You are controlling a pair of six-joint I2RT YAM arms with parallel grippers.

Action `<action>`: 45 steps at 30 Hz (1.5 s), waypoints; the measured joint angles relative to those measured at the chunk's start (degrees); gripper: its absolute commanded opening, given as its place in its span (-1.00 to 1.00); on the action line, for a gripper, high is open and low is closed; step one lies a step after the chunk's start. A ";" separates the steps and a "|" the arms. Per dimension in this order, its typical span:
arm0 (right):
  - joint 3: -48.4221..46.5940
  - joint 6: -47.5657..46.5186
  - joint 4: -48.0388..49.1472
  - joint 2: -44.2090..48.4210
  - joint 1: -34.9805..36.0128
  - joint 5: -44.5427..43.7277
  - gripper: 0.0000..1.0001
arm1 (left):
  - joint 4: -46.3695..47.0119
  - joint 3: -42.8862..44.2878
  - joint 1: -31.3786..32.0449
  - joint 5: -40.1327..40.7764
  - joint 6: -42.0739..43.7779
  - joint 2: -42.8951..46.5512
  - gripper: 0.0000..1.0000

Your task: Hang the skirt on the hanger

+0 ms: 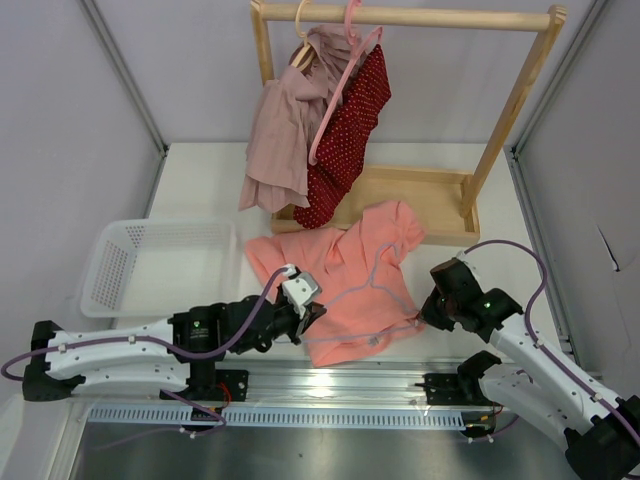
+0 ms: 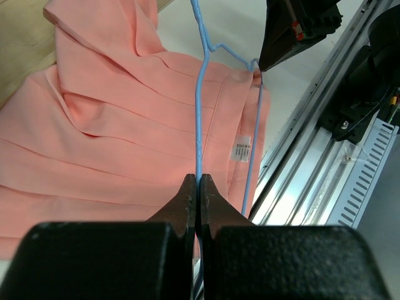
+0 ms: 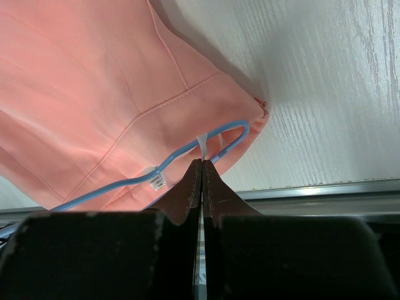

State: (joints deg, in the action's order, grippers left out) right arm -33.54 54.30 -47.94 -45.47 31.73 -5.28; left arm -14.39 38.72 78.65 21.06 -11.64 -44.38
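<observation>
Your left hand (image 2: 198, 181) has its fingers pressed together on the thin blue wire of the hanger (image 2: 200, 112), pinching it where one arm of the frame runs toward you. Your right hand (image 3: 201, 164) is also pressed together. Its tips sit at a white ribbon loop (image 3: 203, 144) over the hanger's rounded end, and you cannot tell from these views whether it has caught the ribbon, the wire or only cloth.

Out from both hands, the hanger lies on top of the skirt (image 2: 112, 137), with its far end at the corner of the waistband. The skirt lies spread on the tabletop (image 1: 200, 180), between your 2 arms and just in front of the wooden rack (image 1: 400, 17).

By my reading you are in the middle of the job: the hanger is gripped and lined up along the waistband, and its right end is already through one of the skirt's ribbon loops. Left to do are hooking the other ribbon loop over the hanger's left end and lifting to check that the skirt holds.
</observation>
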 measured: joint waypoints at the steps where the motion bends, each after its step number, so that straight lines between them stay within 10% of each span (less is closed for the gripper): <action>1: 0.00 0.00 0.02 0.00 0.00 0.00 -1.00 | 0.52 -0.59 0.00 0.00 -0.31 0.02 -1.00; 37: 1.27 -1.46 -0.52 -1.40 -0.11 -2.64 -1.00 | 22.91 -9.79 -0.02 -1.44 -8.02 -18.95 -1.00; 45: 1.31 -1.77 -0.68 -1.44 0.09 -3.56 -0.20 | 22.86 -9.79 -0.02 -4.39 -8.04 -21.62 -1.00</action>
State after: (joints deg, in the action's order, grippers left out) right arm -32.23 52.53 -48.62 -46.92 31.81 -8.84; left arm 8.47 28.93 78.63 16.67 -19.68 -66.00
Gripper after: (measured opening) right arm 0.280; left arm 0.012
